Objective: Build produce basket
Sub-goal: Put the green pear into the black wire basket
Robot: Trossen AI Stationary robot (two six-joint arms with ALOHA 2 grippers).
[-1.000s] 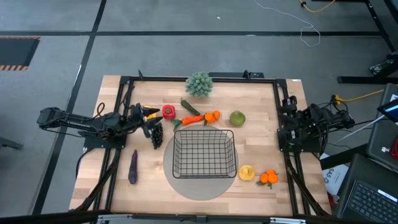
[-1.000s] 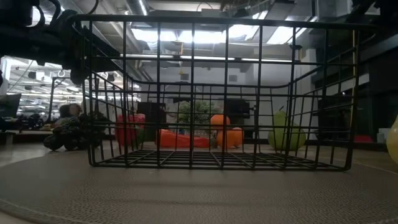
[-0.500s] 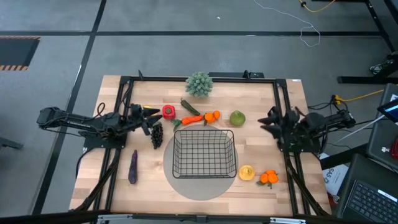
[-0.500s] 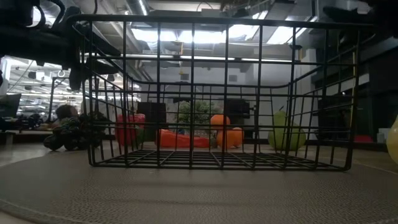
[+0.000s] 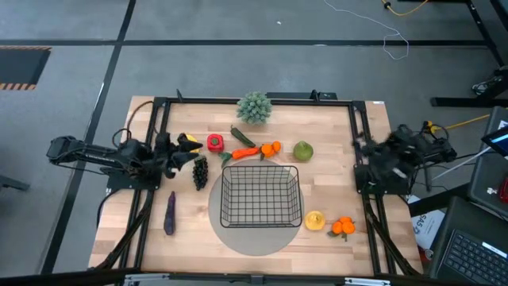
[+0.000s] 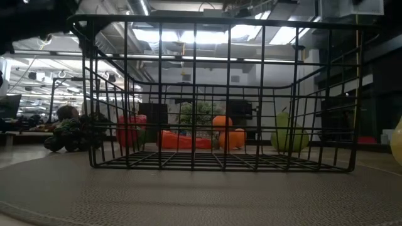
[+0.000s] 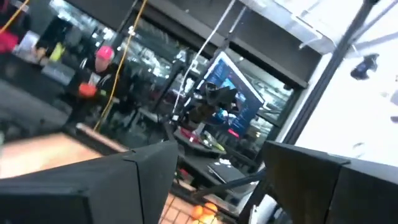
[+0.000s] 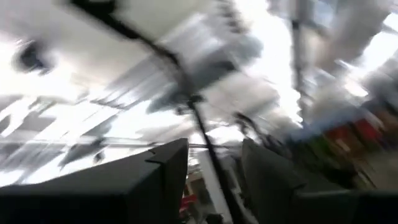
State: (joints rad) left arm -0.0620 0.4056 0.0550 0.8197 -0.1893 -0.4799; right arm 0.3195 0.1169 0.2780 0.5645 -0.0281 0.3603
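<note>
The black wire basket (image 5: 260, 196) stands on a grey round mat in the table's middle, with nothing in it. Produce lies around it. The banana (image 5: 189, 141), grapes (image 5: 200, 171) and eggplant (image 5: 169, 213) are to its left. The red pepper (image 5: 214, 143), cucumber (image 5: 241, 135), carrot (image 5: 246, 151), orange (image 5: 272, 148) and pear (image 5: 302, 150) are beyond it. The lemon (image 5: 314, 220) and oranges (image 5: 343, 227) are at its right near corner. My left gripper (image 5: 175, 159) (image 7: 211, 199) is open, just left of the grapes. My right gripper (image 5: 373, 151) (image 8: 214, 186) is open at the right edge and tipped upward.
A spiky grey-green ball plant (image 5: 254, 106) stands at the far edge, behind the cucumber. A black frame runs around the table (image 5: 325, 187). Bare wood shows between the basket and the right arm, and near the eggplant.
My left gripper has risen, still beside the banana and grapes. My right arm swung out toward the pear, then pulled back to the right edge and tipped upward. No produce has been lifted.
</note>
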